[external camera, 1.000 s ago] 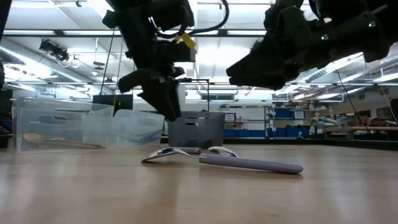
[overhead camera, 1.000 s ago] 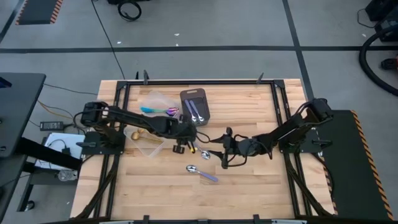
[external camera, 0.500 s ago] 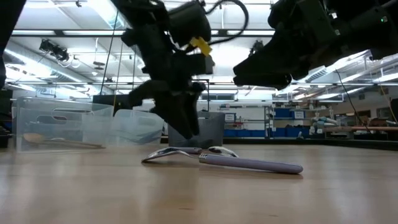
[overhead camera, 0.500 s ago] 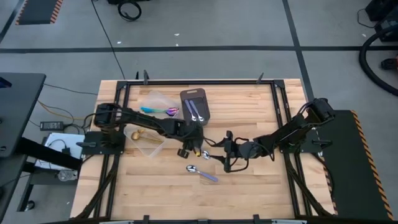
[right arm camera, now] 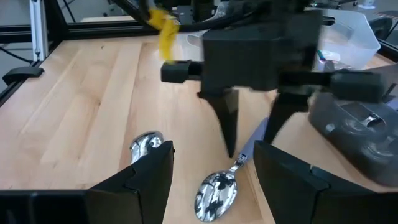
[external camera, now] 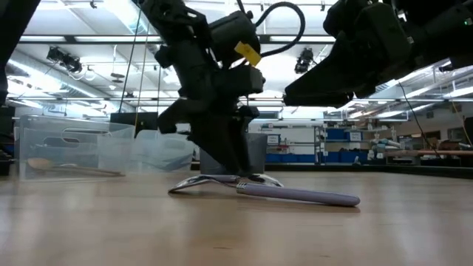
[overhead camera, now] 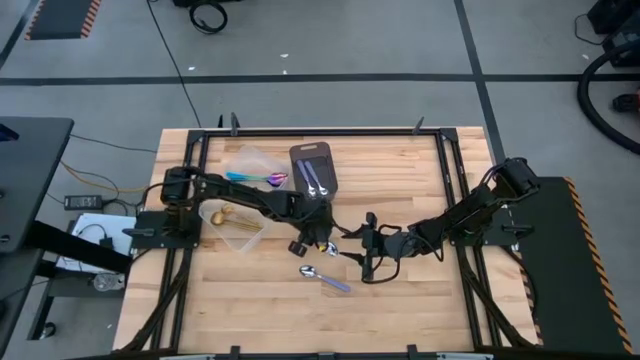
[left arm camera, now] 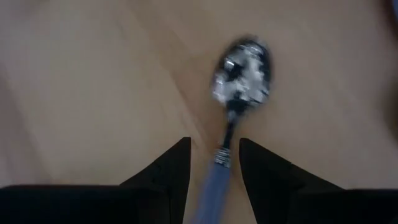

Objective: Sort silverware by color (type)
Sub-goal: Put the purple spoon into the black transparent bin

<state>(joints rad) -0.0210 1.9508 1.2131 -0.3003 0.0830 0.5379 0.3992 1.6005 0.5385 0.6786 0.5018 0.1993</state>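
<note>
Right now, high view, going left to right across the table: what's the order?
Tub with gold spoons → dark grey tray → left gripper → right gripper → right arm's base.

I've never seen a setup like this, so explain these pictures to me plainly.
Two robot arms work at a wooden table. One picture looks straight down, one looks level across the tabletop, and each wrist carries a camera looking past its own fingers. The left gripper is open, its fingers either side of a spoon's handle, with nothing gripped yet. The right gripper is open and empty close by. A second spoon lies nearby. Further back, a grey tray and clear tubs hold more spoons.
</note>
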